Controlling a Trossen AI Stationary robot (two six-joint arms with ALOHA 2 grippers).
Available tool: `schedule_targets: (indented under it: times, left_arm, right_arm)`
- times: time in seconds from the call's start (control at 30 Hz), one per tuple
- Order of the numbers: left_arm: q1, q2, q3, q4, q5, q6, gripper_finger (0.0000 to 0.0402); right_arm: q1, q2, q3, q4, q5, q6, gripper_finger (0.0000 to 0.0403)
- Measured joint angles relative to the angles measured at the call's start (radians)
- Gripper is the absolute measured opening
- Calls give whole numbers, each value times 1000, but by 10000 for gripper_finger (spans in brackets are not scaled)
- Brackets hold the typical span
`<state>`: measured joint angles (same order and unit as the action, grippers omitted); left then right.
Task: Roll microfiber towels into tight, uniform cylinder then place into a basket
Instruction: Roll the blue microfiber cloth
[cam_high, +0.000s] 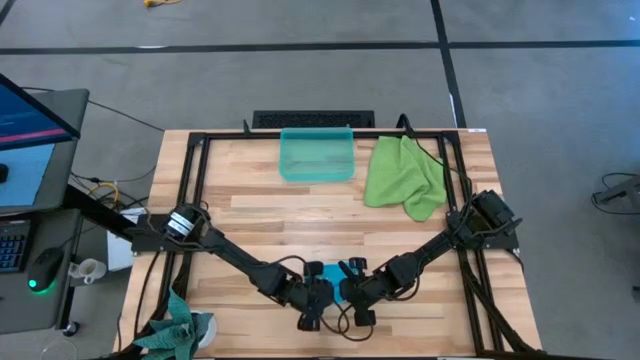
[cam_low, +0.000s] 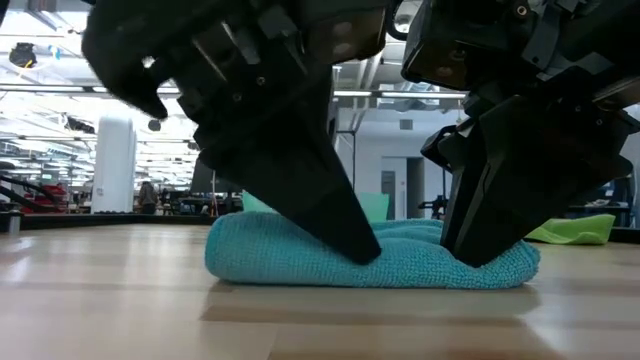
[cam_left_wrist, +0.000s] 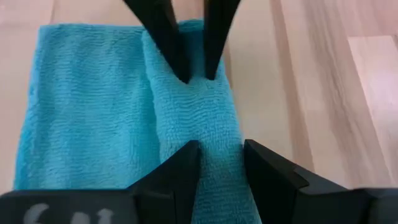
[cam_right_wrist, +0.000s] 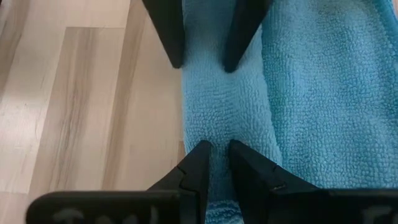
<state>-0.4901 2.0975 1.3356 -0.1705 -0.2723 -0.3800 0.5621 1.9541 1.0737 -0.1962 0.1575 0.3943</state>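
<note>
The sky-blue towel's (cam_left_wrist: 93, 106) rolled edge is being pinched near the table's front edge by the left gripper (cam_left_wrist: 219, 155) and the right gripper (cam_right_wrist: 219, 157) — both close together on its middle part, evidently so the roll stays tight and even.

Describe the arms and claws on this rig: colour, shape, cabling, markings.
Two matte black jointed arms. The left arm has a silvery round joint cap near its base; black cables loop beside the right arm. The left claw and right claw each have two flat black fingers tapering to wedge tips. Pale markings on both claw bodies are unreadable.
</note>
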Motion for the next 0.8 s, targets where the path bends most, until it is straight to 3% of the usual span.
schedule_targets:
  times: [0.47,0.7,0.8]
  left_arm:
    - [-4,12,4,-58,-20,-115,125]
    - [-3,12,2,-56,-13,-165,125]
    - [-3,12,2,-54,-12,-171,125]
  right_arm:
    - [0,0,0,3,-1,52,93]
    - [0,-6,0,10,-8,53,129]
    - [-9,-31,0,-17,-75,53,144]
